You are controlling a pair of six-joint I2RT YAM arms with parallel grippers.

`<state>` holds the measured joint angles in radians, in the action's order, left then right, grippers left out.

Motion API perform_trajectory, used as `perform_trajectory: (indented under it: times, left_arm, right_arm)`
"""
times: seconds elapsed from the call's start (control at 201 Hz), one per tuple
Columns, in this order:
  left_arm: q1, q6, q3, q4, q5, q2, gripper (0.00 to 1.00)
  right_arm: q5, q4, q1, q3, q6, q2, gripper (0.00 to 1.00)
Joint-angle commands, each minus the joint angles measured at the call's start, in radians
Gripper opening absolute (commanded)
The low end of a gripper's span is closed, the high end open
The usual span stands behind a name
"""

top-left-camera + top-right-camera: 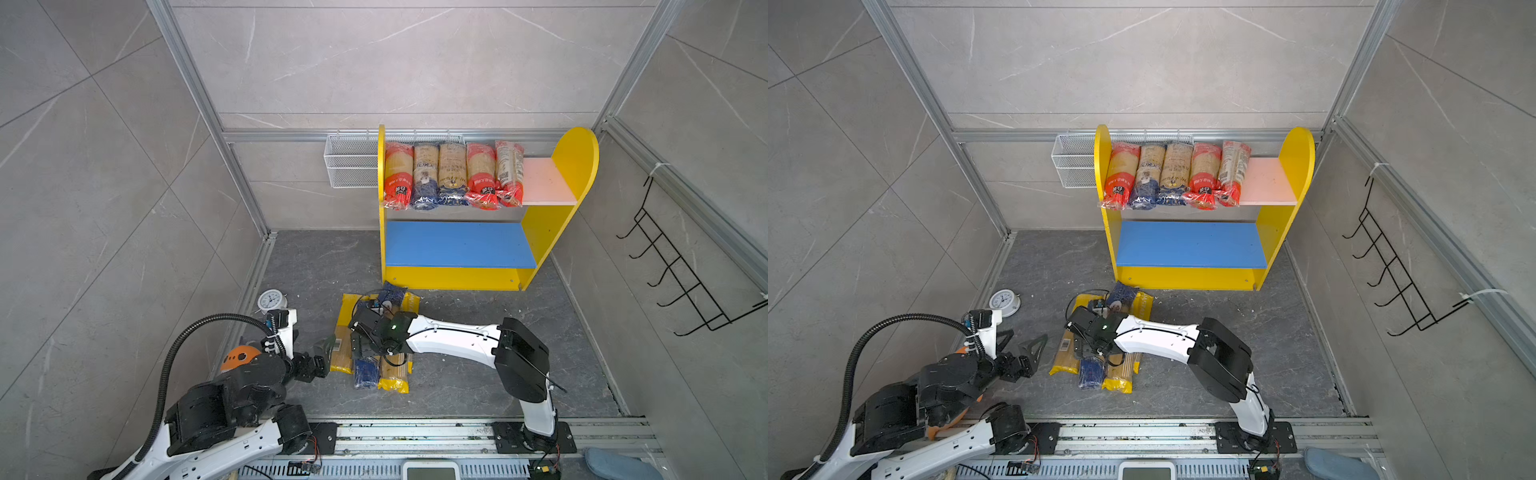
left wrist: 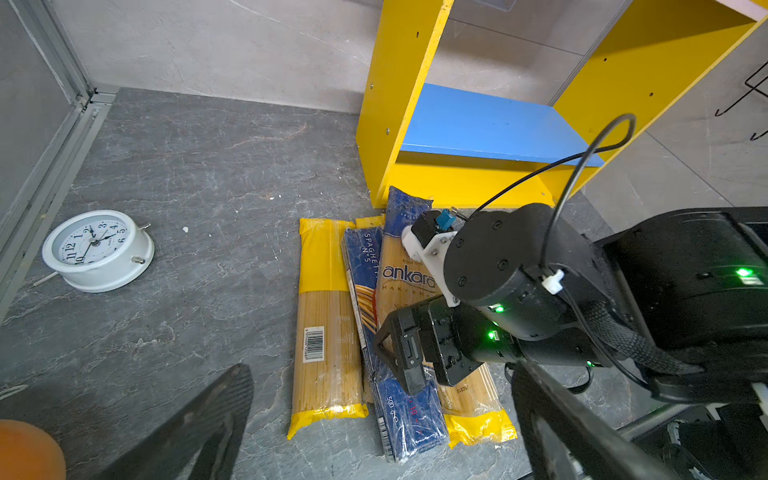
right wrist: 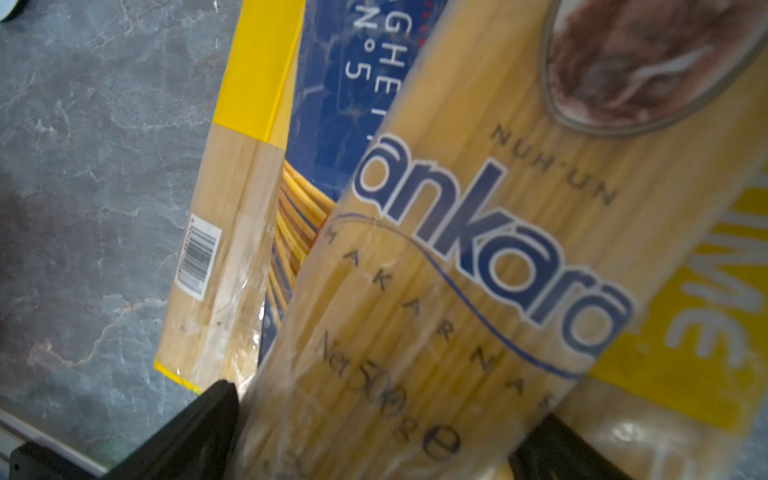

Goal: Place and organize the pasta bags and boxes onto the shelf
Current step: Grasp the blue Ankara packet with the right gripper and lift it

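The shelf (image 1: 575, 166) (image 1: 1298, 162) stands at the back. Several pasta bags (image 1: 451, 174) (image 1: 1177, 174) lie side by side on its pink upper board (image 1: 546, 183); the blue lower board (image 1: 457, 245) is bare. In front of it, a pile lies on the floor: an Ankara bag (image 2: 405, 257) (image 3: 478, 249) on top, a dark-blue box (image 2: 399, 415), and yellow-ended bags (image 2: 326, 353) (image 1: 343, 353). My right gripper (image 1: 365, 349) (image 1: 1088, 347) (image 3: 388, 403) is open, its jaws straddling the Ankara bag. My left gripper (image 1: 316, 353) (image 1: 1021, 343) (image 2: 382, 370) hangs open left of the pile, holding nothing.
A white clock (image 1: 271, 300) (image 2: 97, 249) lies on the floor left of the pile. A white wire mesh basket (image 1: 351, 162) hangs behind the shelf's left panel. A black hook rack (image 1: 673, 270) is on the right wall. An orange object (image 1: 241, 357) sits behind my left arm.
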<state>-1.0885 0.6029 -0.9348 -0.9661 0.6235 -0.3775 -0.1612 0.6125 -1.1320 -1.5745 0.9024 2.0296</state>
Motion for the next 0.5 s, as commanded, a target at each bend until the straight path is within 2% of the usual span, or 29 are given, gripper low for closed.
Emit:
perform_trajectory:
  times: [0.0,0.095,0.114,0.164,0.224,0.393,0.448,0.493]
  left_arm:
    - [0.002,-0.002,-0.011,-0.015,0.016,0.025,1.00]
    - [0.002,-0.001,-0.014,-0.032,0.021,0.051,1.00]
    - [0.002,0.000,-0.013,-0.035,0.022,0.056,1.00]
    - [0.002,0.004,-0.012,-0.044,0.027,0.072,1.00]
    - [0.002,0.005,-0.008,-0.051,0.031,0.089,1.00]
    - [0.001,0.006,-0.008,-0.056,0.028,0.113,1.00]
    - [0.001,0.005,-0.010,-0.054,0.028,0.112,1.00]
    - [0.002,0.004,-0.010,-0.054,0.027,0.108,1.00]
  right_arm:
    - [-0.029,0.048,-0.001,-0.026,0.032,0.055,0.98]
    - [-0.029,0.050,0.000,-0.037,0.026,0.065,0.92]
    - [-0.032,0.052,-0.001,-0.039,0.024,0.065,0.88]
    - [-0.038,0.054,-0.001,-0.038,0.021,0.059,0.68]
    - [-0.055,0.065,0.000,-0.035,0.018,0.048,0.50]
    - [-0.070,0.098,0.000,-0.020,-0.009,0.001,0.17]
    - [-0.071,0.102,0.000,-0.002,-0.015,-0.019,0.01]
    - [-0.073,0.104,-0.001,0.015,-0.021,-0.037,0.00]
